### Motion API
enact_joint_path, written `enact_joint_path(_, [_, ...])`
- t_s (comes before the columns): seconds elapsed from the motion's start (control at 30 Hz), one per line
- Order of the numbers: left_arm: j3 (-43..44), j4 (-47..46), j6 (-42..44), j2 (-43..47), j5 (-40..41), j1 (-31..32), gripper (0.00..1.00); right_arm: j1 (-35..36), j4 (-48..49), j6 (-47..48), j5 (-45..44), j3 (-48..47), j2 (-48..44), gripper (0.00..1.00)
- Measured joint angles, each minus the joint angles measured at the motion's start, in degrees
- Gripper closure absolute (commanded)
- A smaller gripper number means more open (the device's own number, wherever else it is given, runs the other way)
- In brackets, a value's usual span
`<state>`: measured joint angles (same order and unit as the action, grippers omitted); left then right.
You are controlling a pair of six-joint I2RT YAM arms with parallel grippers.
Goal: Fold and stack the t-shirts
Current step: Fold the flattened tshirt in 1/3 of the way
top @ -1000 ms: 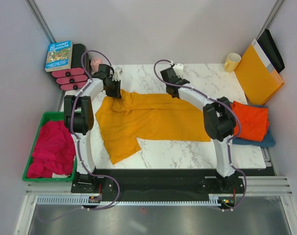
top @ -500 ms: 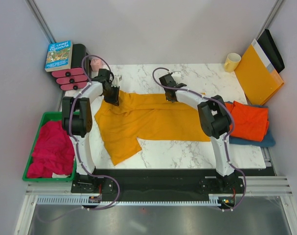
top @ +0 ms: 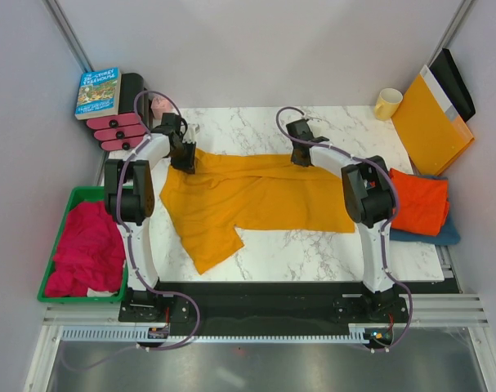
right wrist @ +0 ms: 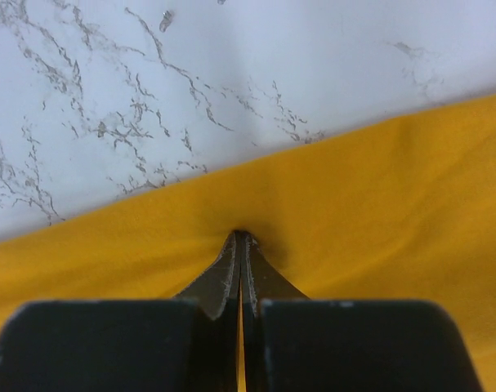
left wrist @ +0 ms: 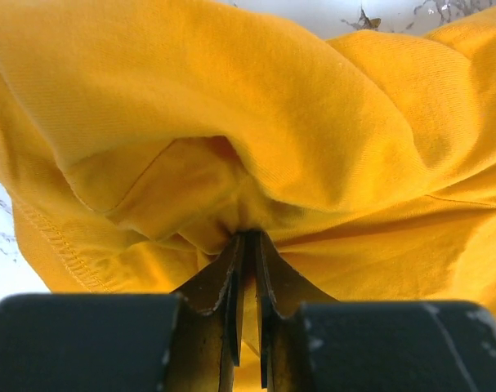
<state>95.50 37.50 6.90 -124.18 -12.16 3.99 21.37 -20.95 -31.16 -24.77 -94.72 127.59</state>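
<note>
The yellow shirt (top: pixel 264 196) is pinched at its far edge by the left gripper (left wrist: pixel 248 238) and the right gripper (right wrist: pixel 241 238) (jaws pressed nearly together). It lies folded in half on a marble table (top: pixel 329 249), which is enclosed by white walls (top: pixel 272 49).

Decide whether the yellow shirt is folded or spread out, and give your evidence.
Folded in half lengthwise: the yellow shirt lies wide across the table, one sleeve sticking out toward the near edge.

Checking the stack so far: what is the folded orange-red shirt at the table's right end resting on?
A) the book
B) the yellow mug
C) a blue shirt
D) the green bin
C: in the top view the orange-red shirt lies on the blue shirt, whose edge shows beneath it.
</note>
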Motion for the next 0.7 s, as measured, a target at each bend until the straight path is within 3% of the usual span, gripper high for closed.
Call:
enact_joint_path(0.2, [0.5, 0.2, 0.0, -0.1, 0.1, -0.1, 0.78, -0.7, 1.9, 0.8, 1.0, 1.2, -0.6, 1.0])
enact_joint_path(0.37, [-0.2, -0.3, -0.1, 1.9, -1.6, -0.8, 0.73, -1.9, 2.9, 1.6, 1.6, 8.2, -6.2, 0.8])
enact_joint_path(0.57, [-1.3, -1.9, -1.6, 11.8, -5.5, -1.3, 0.77, -2.9, 1.7, 3.6, 2.7, 9.3, -14.2, 0.8])
enact_joint_path(0.7, [-8.1, -3.8, -1.6, 21.3, -7.6, -1.3, 0.77, -0.2, 1.9, 5.4, 2.4, 15.9, -23.4, 0.8])
